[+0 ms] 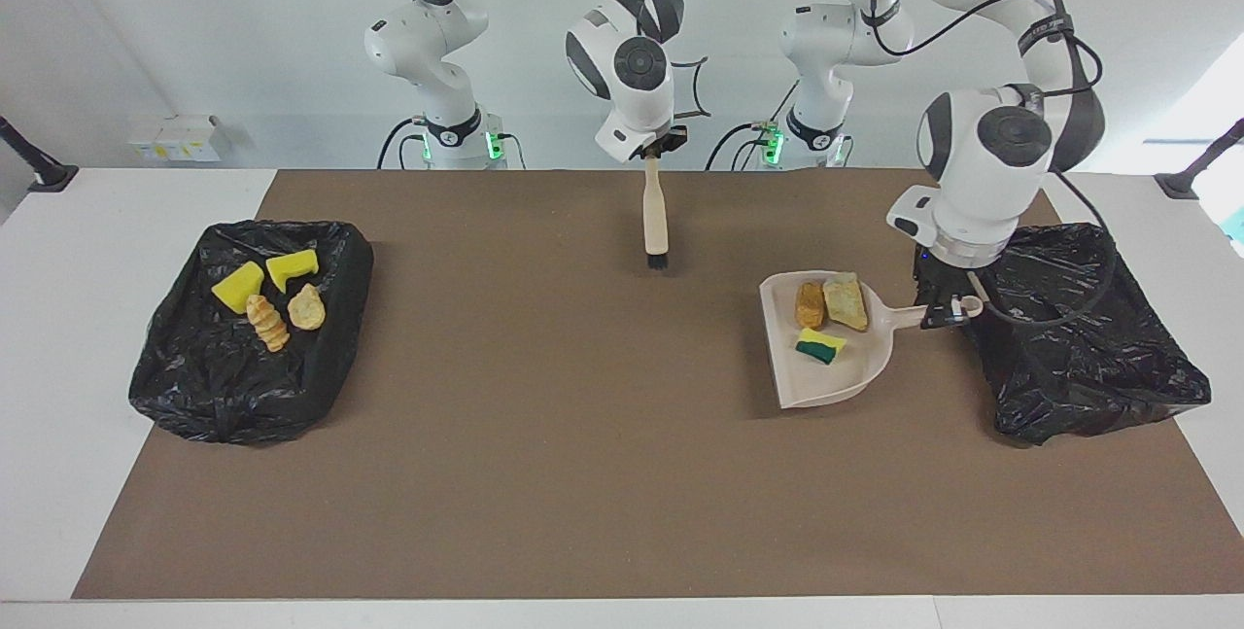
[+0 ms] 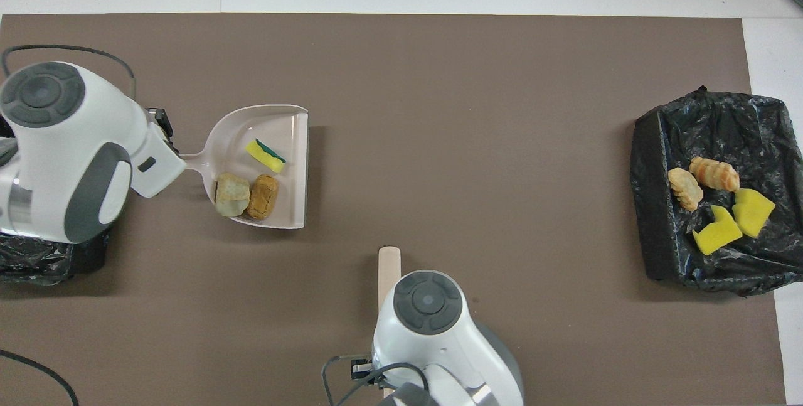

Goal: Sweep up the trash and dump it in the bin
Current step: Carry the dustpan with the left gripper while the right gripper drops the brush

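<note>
Three pieces of trash ride in the beige dustpan (image 1: 855,368) (image 2: 276,127): a yellow-and-green sponge piece (image 1: 821,347) (image 2: 265,155), a tan lump (image 1: 846,301) (image 2: 231,194) and an orange-brown lump (image 1: 809,304) (image 2: 262,196). My left gripper (image 1: 945,311) is shut on the dustpan's handle and holds the pan level above the mat, beside the black-lined bin (image 1: 1079,328) at the left arm's end. My right gripper (image 1: 657,153) is shut on the handle of the brush (image 1: 657,216) (image 2: 389,265), which hangs bristles-down over the mat.
A second black-lined bin (image 1: 194,366) (image 2: 665,218) at the right arm's end holds several yellow wedges and bread-like lumps. The brown mat (image 1: 544,435) covers the table between the bins. In the overhead view my left arm covers most of the bin beneath it.
</note>
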